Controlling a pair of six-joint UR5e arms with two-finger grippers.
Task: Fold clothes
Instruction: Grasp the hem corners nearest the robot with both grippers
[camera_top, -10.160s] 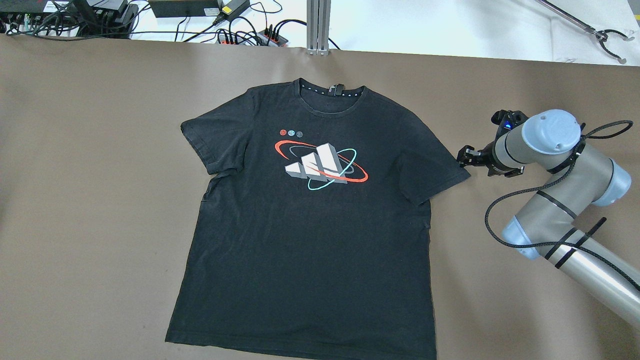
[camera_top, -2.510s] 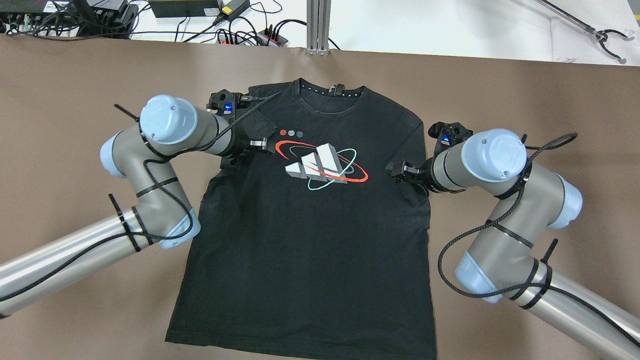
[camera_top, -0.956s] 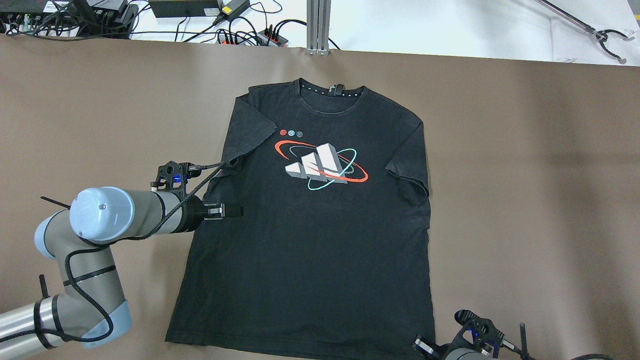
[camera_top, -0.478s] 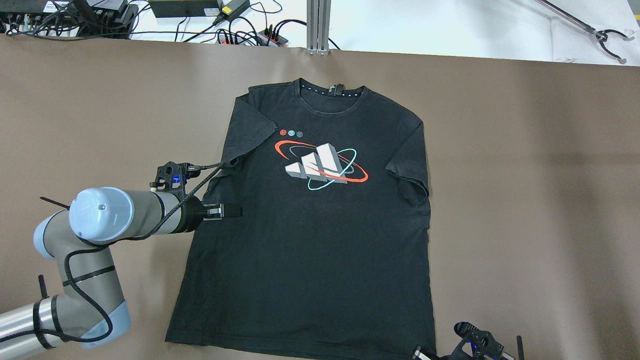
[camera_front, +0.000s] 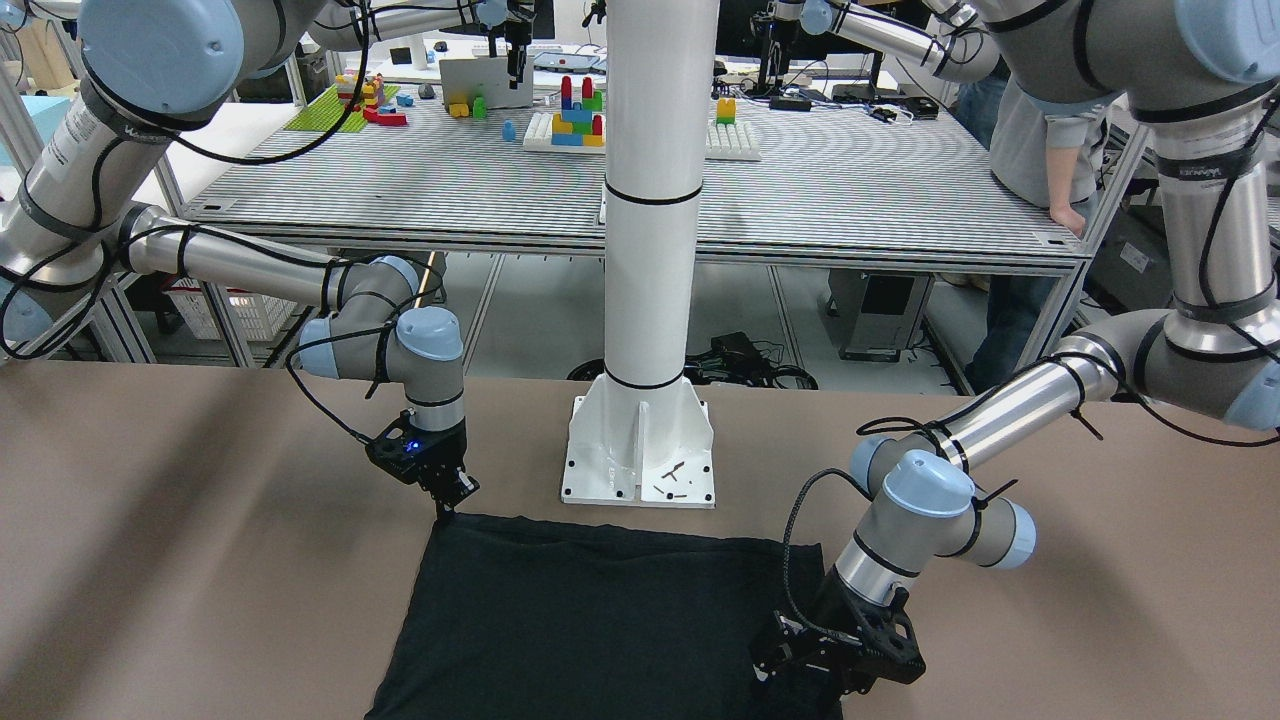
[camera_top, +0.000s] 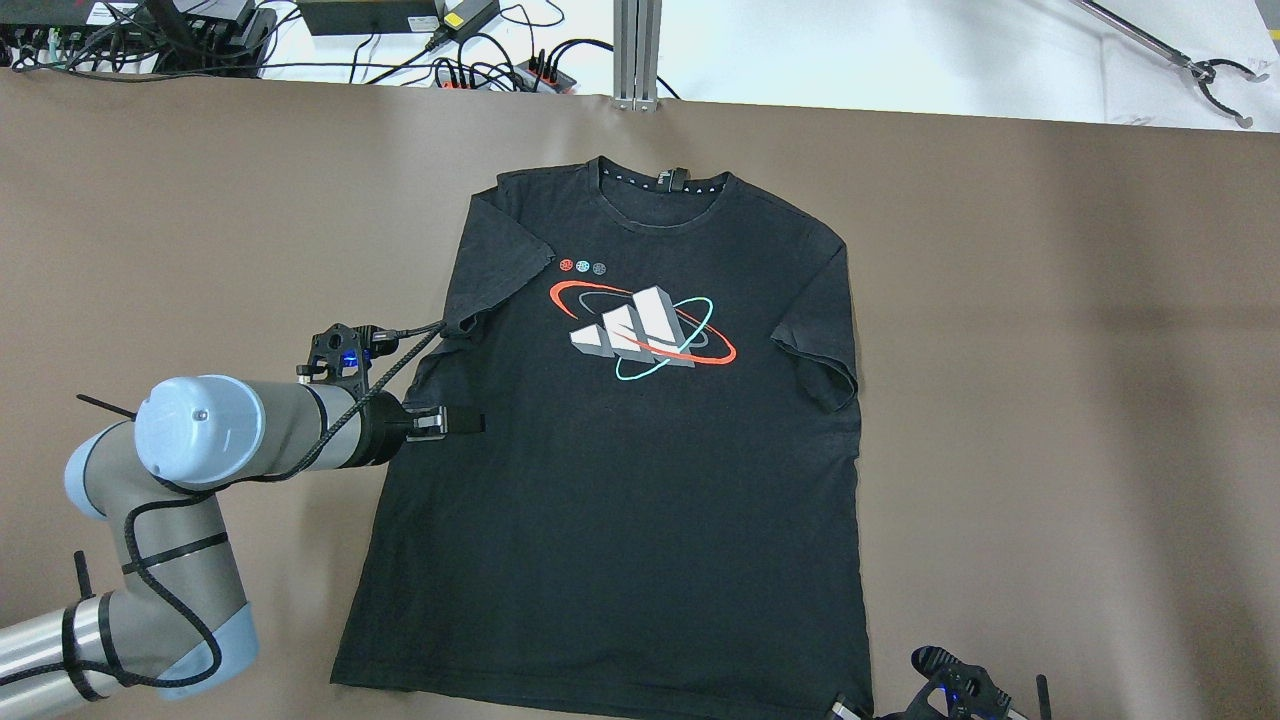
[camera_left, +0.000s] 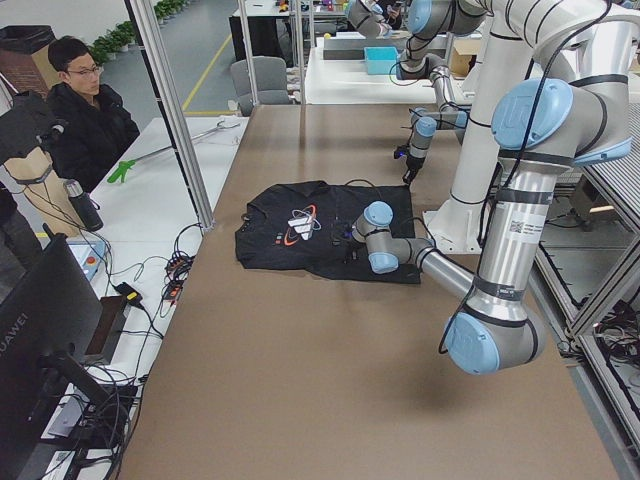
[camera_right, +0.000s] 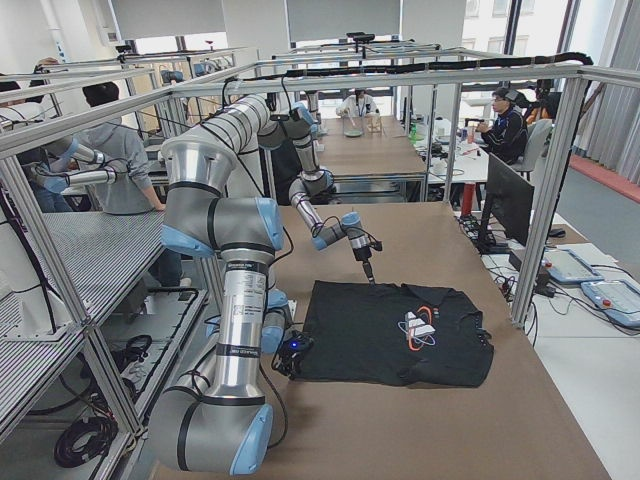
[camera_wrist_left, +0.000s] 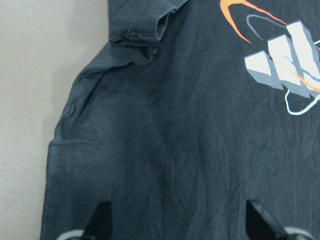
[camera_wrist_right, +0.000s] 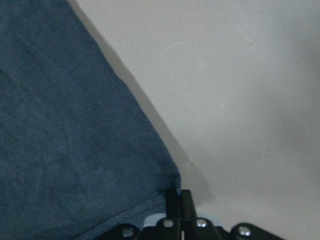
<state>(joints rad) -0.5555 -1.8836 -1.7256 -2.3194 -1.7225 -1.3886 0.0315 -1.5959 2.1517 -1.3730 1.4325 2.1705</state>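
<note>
Overhead exterior shows the shirt sleeves-in — right gripper pinches one hem corner, left gripper hovers spread; it probably must grasp the other.

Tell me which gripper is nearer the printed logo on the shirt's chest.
Left. The left gripper is open over the black T-shirt near its side edge, beside the logo. The right gripper sits at the bottom hem corner, much farther away.

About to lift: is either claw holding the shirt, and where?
Right claw looks shut on the shirt's bottom hem corner. Left claw is open over its side, holding nothing.
</note>
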